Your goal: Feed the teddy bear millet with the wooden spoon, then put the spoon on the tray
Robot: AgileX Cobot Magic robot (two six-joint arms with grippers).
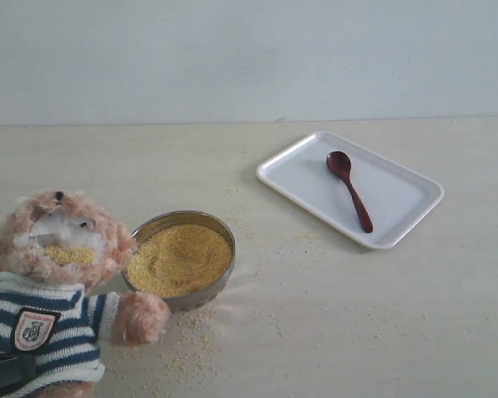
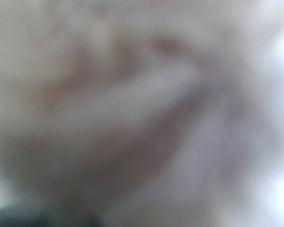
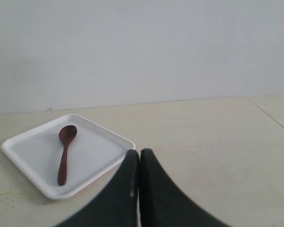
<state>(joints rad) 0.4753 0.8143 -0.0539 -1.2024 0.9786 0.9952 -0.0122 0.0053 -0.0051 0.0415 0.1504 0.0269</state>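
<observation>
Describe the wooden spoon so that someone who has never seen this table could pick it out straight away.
On the pale table, look to the right of the exterior view, far from the teddy bear, for the white rectangular tray. The wooden spoon lies flat on it. It is slim and dark reddish-brown, and it is the only thing on the tray.

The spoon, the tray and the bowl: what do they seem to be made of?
Spoon: likely wood, dark reddish-brown with a smooth, slightly glossy finish. Tray: probably plastic or ceramic, plain smooth white. Bowl: metal, since its grey rim reflects light.
</observation>
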